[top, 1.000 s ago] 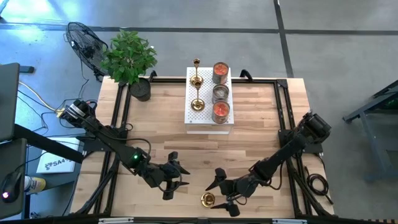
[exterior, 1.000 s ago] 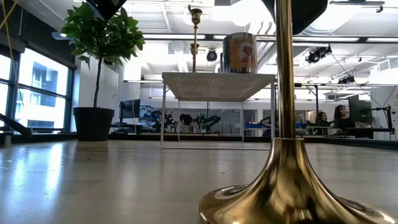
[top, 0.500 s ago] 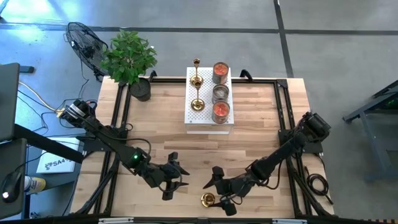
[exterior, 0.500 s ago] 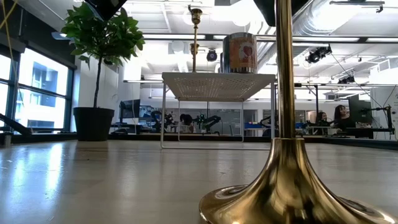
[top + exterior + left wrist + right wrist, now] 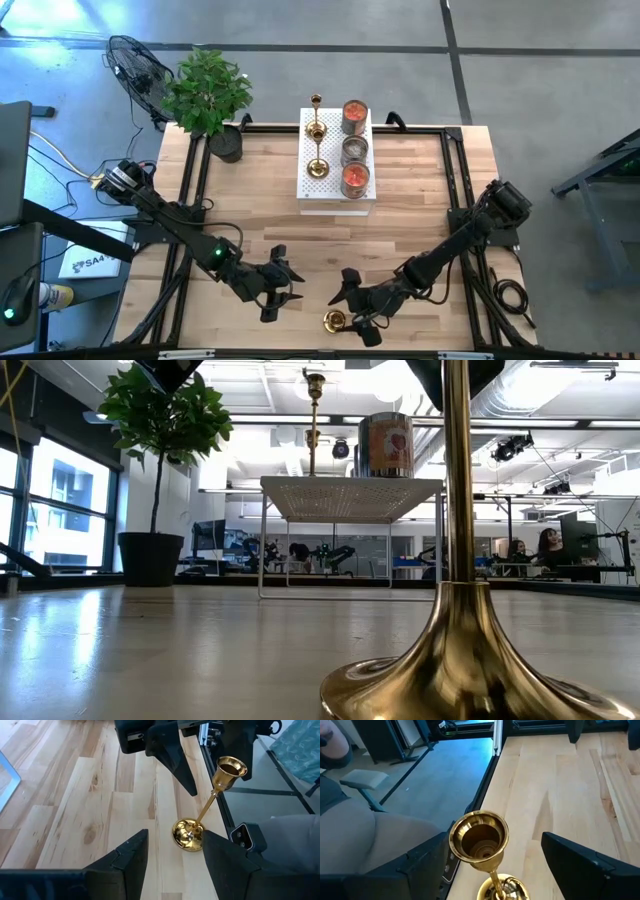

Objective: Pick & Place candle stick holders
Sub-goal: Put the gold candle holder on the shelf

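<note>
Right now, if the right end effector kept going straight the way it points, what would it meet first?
Probably the gold candle stick holder standing upright at the table's near edge: it stands between the right end effector's open fingers. Depth is unclear.

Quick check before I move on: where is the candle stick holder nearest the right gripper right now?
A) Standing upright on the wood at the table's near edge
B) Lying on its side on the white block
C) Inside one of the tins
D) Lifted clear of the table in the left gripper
A: the candle stick holder stands on its base on the table, with the right gripper open around it and not touching.
</note>
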Controlling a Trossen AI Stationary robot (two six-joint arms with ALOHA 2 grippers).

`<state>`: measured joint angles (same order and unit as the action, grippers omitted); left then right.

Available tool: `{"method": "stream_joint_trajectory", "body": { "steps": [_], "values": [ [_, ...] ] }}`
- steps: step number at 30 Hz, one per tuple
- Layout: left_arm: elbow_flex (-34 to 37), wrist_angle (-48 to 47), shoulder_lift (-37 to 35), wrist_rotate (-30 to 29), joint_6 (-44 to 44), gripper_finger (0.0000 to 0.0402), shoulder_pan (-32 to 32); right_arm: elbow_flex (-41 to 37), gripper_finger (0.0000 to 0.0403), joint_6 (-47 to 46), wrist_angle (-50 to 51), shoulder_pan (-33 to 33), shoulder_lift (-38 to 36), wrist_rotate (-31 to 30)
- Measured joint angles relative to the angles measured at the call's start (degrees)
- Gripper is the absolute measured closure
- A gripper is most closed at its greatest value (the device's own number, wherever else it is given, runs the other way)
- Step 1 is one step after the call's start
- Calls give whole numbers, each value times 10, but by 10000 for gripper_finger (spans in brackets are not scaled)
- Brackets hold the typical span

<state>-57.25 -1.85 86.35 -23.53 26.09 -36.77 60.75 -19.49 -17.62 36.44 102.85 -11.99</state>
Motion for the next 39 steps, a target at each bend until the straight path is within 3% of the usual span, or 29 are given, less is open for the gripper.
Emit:
{"method": "stream_joint_trajectory", "body": {
  "steps": [13, 18, 24, 39],
  "values": [
    [0, 0, 0, 0, -1, 220, 0, 0, 158, 0, 3, -1, 0, 0],
    [0, 0, 0, 0, -1, 220, 0, 0, 214, 17, 3, -1, 0, -6],
    [0, 0, 0, 0, -1, 220, 0, 0, 313, 49, 3, -1, 0, -11],
    [0, 0, 0, 2, 0, 220, 0, 0, 317, 71, -15, 0, -1, -15]
  ]
}}
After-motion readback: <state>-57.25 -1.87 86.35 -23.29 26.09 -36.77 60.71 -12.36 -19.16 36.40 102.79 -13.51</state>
